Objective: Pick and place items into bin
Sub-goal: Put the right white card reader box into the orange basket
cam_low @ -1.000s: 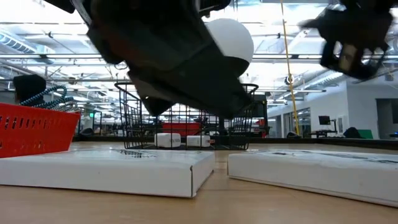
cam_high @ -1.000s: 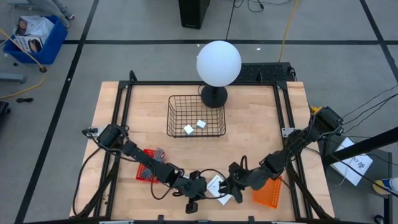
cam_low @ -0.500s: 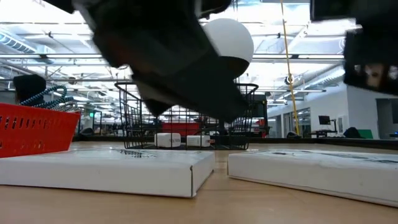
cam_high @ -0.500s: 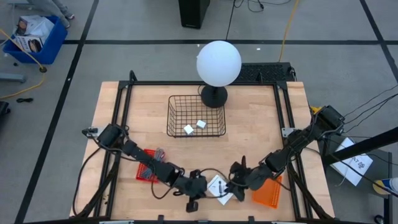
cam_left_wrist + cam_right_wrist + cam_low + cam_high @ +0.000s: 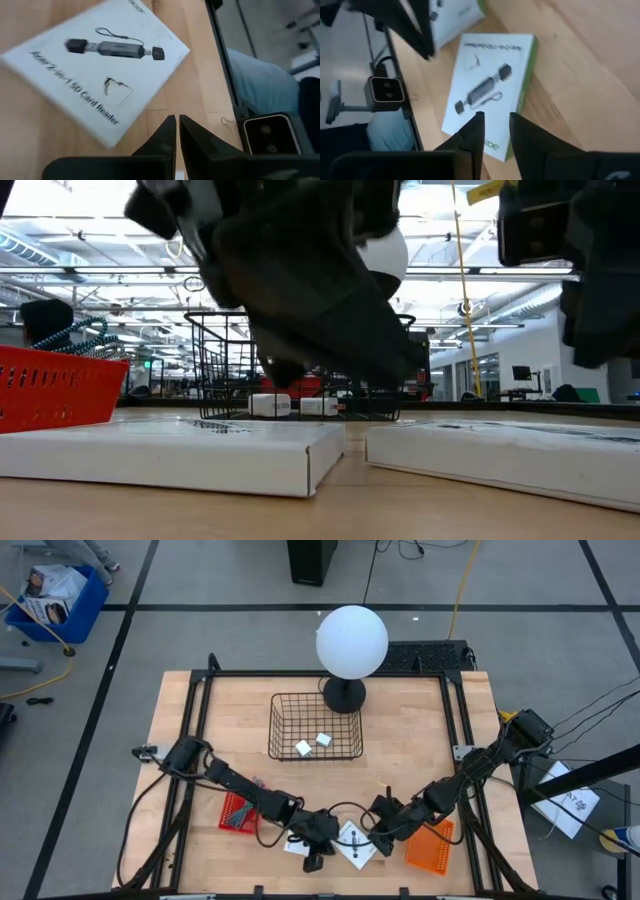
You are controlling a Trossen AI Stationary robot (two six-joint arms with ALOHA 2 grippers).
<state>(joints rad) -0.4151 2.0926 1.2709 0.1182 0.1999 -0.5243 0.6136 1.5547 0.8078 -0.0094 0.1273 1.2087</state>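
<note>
Left tool [image 5: 177, 131] pinched together, empty, over card [image 5: 95, 65] near front edge of surface [image 5: 420, 730]. Right tool [image 5: 493, 131] slightly apart, empty, over second card [image 5: 487, 95]. Two blocks [image 5: 313, 744] already in bin [image 5: 316, 726]; both cards left.

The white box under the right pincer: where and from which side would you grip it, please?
Across its two long edges, from straight above. The white box lies flat on the table, so only its thin sides offer opposing faces, and its narrow width should suit the open right pincer, which hangs over one end. The left pincer is by the other box.
</note>
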